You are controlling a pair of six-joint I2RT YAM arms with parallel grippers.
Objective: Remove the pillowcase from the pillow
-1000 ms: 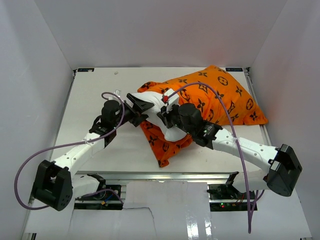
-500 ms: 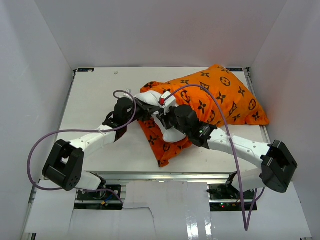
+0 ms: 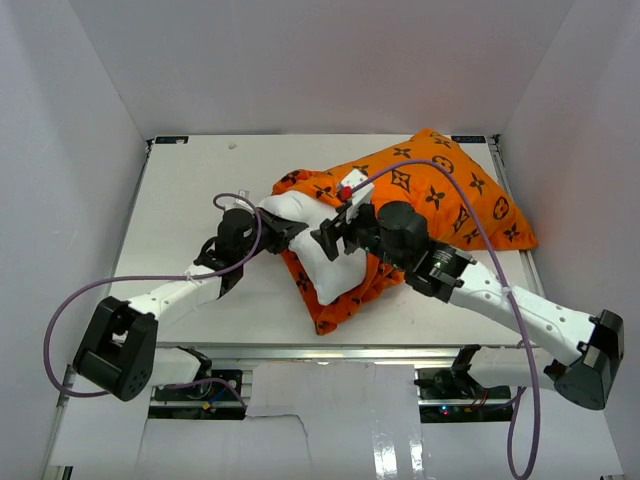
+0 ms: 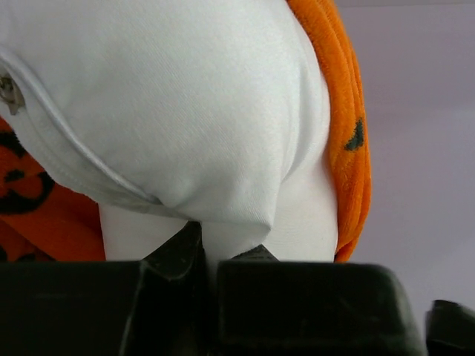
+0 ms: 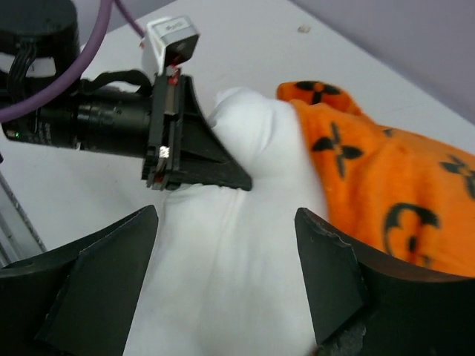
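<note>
Seen from above, on the white tabletop (image 3: pixel 190 190): the pillowcase (image 3: pixel 440 190), bright orange, printed all over with black four-petal flowers, diamonds and ringed circles in a monogram pattern, readable as shapes only

Covers the far right part of the pillow (image 3: pixel 315 245); leaves the plain white near left end bare, with orange fabric bunched under and beside it

Left claw (image 3: pixel 288 228) pinched tight on a fold of the white cushion at its left corner, cloth puckered between the fingers (image 4: pixel 178 248) in the left wrist view

Right claw (image 3: pixel 335 235) spread wide, gripping nothing, poised just over the bare white cushion and facing the left claw

In the right wrist view, a small white camera block (image 5: pixel 172 41) atop the left wrist, its label too blurred to read
</note>
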